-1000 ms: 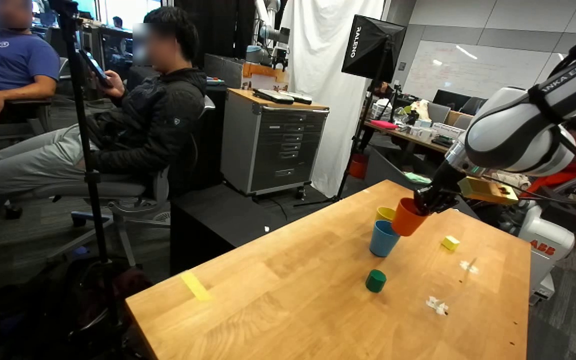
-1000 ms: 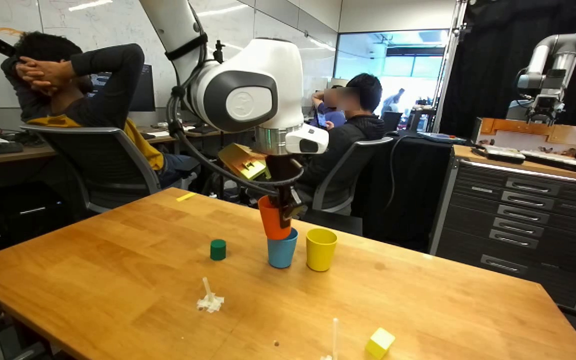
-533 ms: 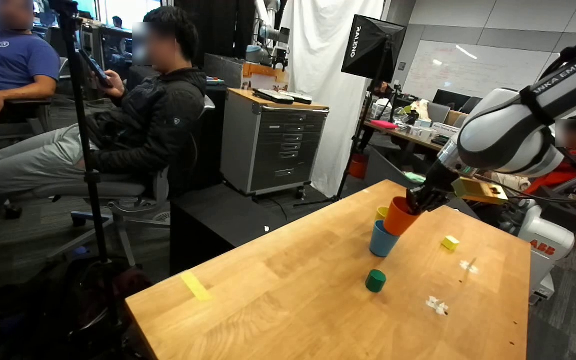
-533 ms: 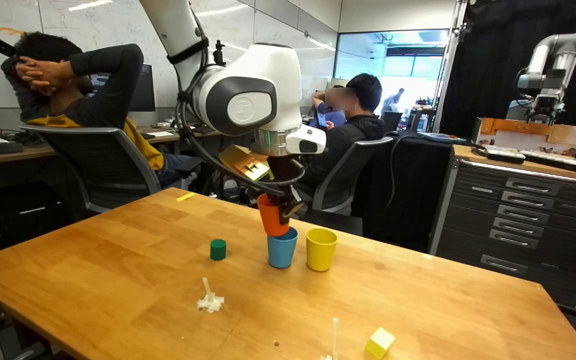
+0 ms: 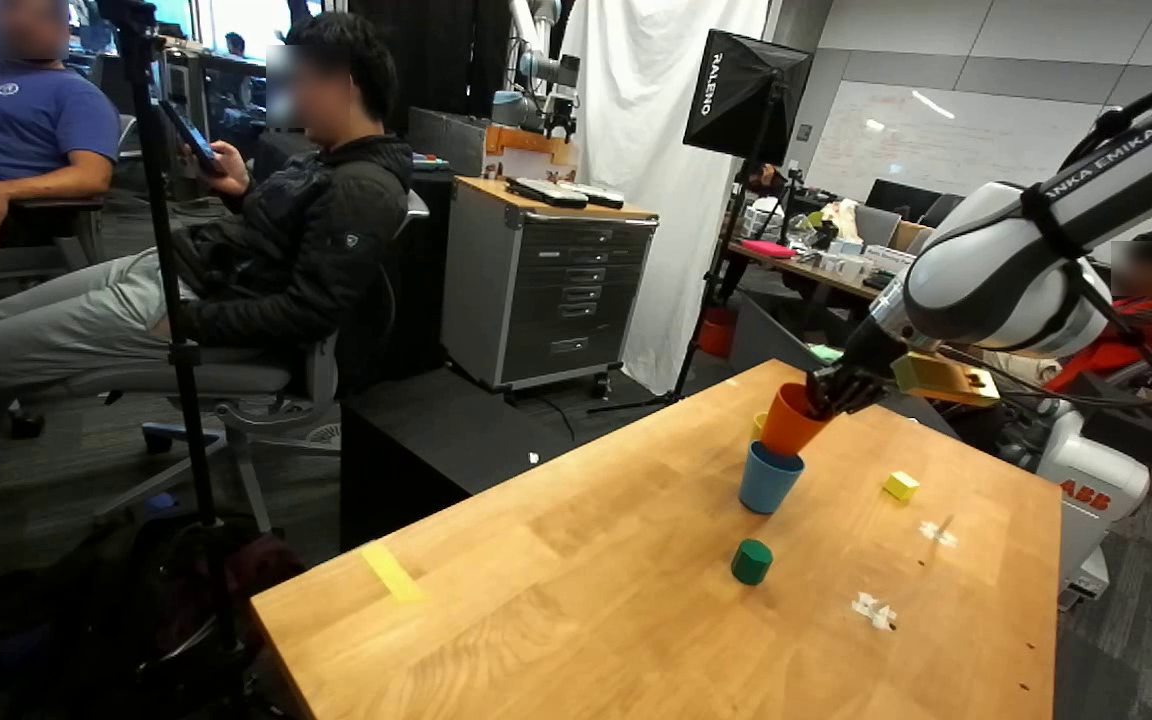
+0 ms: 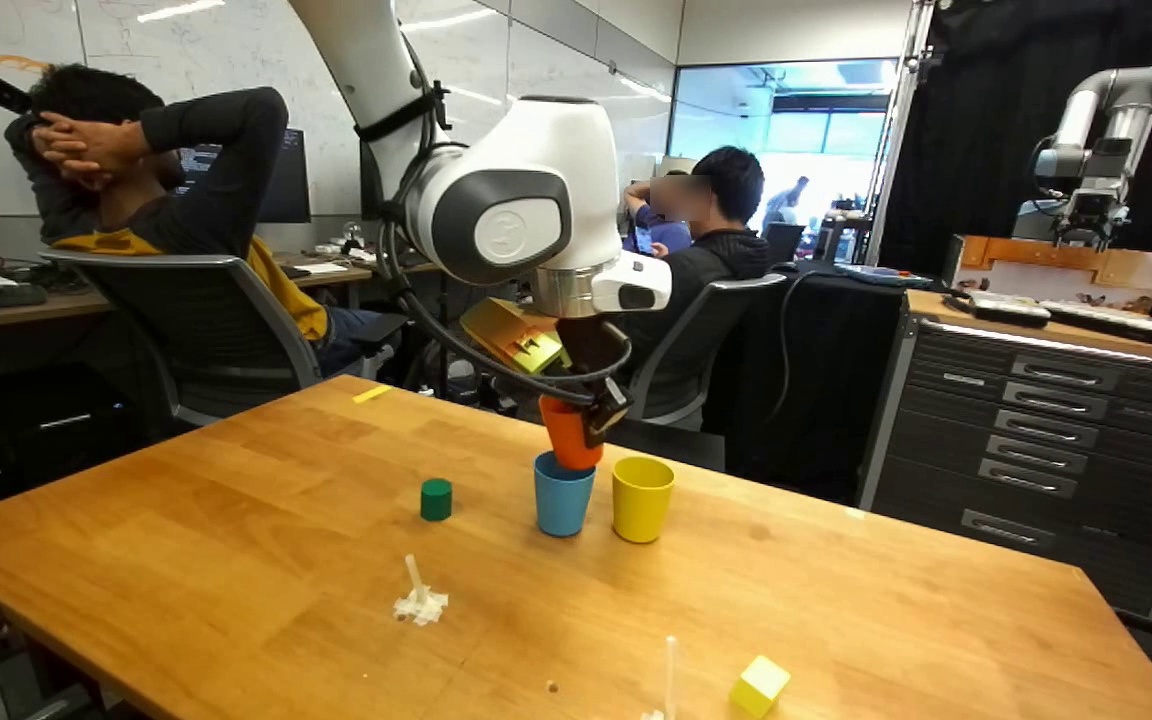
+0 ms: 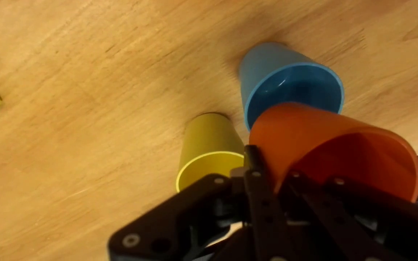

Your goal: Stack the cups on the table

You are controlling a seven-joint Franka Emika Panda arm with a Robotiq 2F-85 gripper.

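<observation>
Shifted closer to the yellow cup (image 6: 642, 503), the orange-red cup (image 6: 564, 430) hangs tilted just above the blue cup (image 6: 563, 508), its wall pinched in the tightly closed gripper (image 6: 591, 435).

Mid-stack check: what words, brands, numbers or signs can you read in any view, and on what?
"RALENO": on the black softbox light.
"NKA EMIKA": on the white robot arm; its start is hidden.
"ABB": in red on the white machine body.
Too small or faint to read: handwriting on the whiteboard, text on the monitor, labels on the drawer cabinet, the emblem on the purple shirt.
None seen on the blue cup, orange cup or yellow cup.
</observation>
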